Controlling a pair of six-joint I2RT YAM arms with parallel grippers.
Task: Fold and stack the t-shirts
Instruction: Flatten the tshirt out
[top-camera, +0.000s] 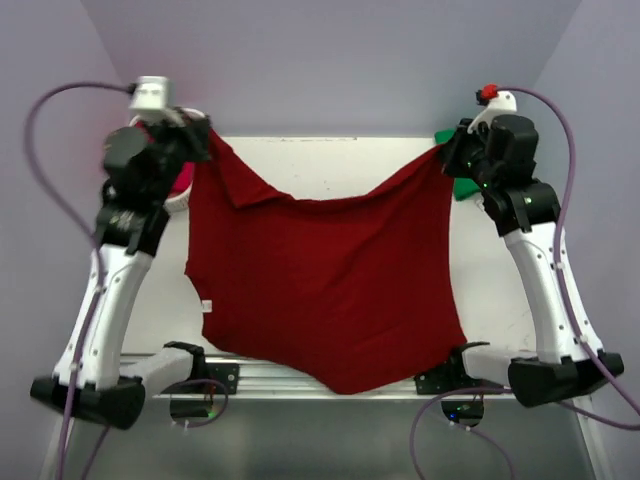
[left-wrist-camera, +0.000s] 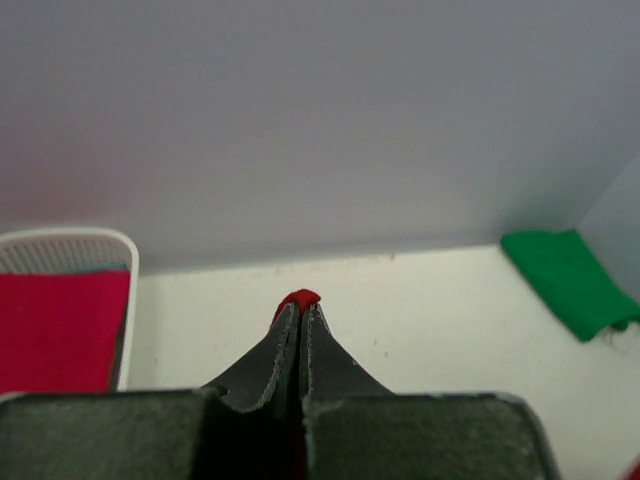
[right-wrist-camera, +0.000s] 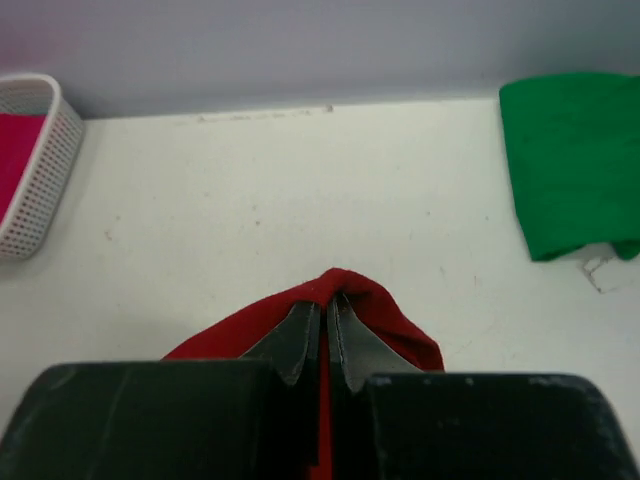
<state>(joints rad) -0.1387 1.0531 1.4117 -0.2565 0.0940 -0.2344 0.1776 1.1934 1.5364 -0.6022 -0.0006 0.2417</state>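
While hanging spread over the tabletop (top-camera: 330, 165), the maroon t-shirt (top-camera: 320, 280) is sagging mid-span. Left tool (left-wrist-camera: 300, 308) and right tool (right-wrist-camera: 325, 303) are each clamping tight on a top corner. Green t-shirt (right-wrist-camera: 570, 160) is lying folded at far right corner. Crimson t-shirt (left-wrist-camera: 60, 330) is sitting in white basket (right-wrist-camera: 50, 170), far left corner.

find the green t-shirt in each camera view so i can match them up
Top external: green t-shirt at the far right of the table, mostly hidden behind the right arm.
Left wrist: right side, lying on the table near the back wall.
Right wrist: upper right corner.
Shared landmark: maroon t-shirt, spread wide in the top view and bunched low at centre in both wrist views.
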